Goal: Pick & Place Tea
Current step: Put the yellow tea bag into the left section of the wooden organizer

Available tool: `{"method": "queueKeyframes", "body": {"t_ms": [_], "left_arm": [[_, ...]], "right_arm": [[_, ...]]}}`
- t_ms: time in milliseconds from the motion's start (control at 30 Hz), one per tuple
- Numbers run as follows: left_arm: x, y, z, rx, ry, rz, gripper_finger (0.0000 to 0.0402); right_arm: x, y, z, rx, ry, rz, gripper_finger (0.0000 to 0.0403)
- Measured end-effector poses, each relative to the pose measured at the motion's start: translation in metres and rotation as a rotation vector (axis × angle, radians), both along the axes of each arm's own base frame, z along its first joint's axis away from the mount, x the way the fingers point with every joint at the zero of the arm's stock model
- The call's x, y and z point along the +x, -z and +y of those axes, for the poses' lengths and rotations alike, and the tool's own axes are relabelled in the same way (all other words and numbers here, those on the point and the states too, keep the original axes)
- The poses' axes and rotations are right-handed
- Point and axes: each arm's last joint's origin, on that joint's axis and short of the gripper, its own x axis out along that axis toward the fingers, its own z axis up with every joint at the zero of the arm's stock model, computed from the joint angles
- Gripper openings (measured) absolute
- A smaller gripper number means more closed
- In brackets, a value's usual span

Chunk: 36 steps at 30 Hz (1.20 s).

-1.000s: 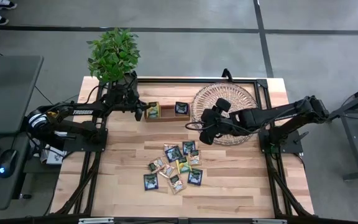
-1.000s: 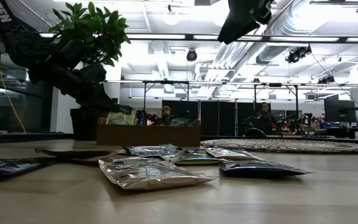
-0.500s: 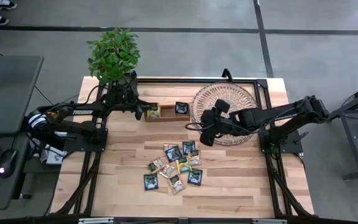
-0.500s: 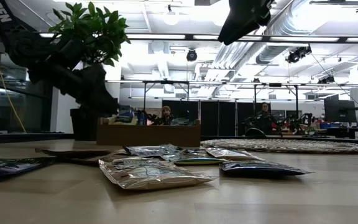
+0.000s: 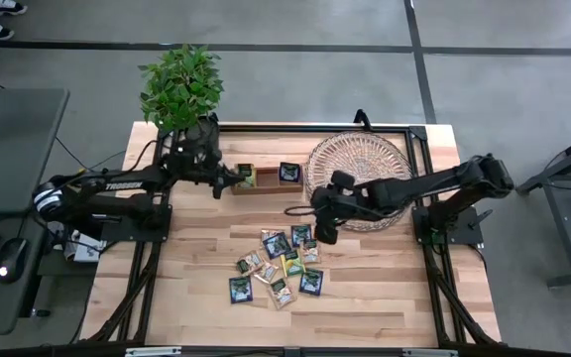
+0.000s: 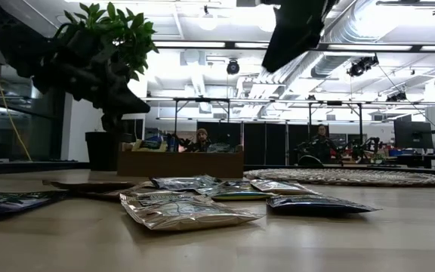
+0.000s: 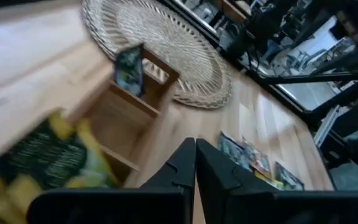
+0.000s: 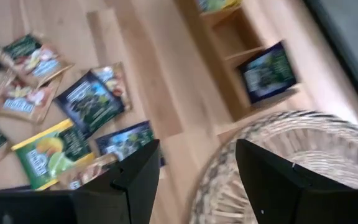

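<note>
2 sachets in wooden box (image 5: 266, 178); approx 10 tea sachets (image 5: 279, 264) left on surface. Left end effector (image 5: 238, 178) closed, empty; right end effector (image 5: 322, 230) part open, empty.

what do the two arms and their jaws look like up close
Both arms are dark, near-black jointed links with black cables running along them. The left arm carries white lettering on its long link. The left gripper ends in flat, angular black jaws with notched inner edges. The right gripper has broad, smooth black jaws with slanted tips.
</note>
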Motion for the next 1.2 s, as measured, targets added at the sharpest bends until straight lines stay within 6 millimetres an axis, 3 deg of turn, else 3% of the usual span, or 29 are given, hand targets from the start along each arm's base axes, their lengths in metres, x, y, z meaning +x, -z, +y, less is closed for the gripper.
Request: {"method": "queueKeyframes", "body": {"t_ms": [300,600,800,1067,1200], "left_arm": [[0.025,0.001,-0.058,-0.033,0.034,0.039,0.0003],[0.031,0.004,-0.114,-0.088,0.009,0.061,0.0001],[0.031,0.006,-0.141,-0.150,-0.040,0.032,0.0001],[0.046,-0.002,-0.168,-0.146,-0.100,-0.002,0.0001],[0.062,-0.007,-0.179,-0.147,-0.086,0.002,0.0001]], "right_arm": [[0.026,0.034,0.011,0.113,-0.105,0.057,0.0205],[0.029,0.038,0.018,0.150,-0.198,0.064,0.0182],[0.031,0.047,0.035,0.124,-0.231,0.077,0.0131],[0.035,0.072,0.065,0.133,-0.285,0.127,0.0011],[0.036,0.080,0.075,0.152,-0.279,0.126,0.0013]]}}
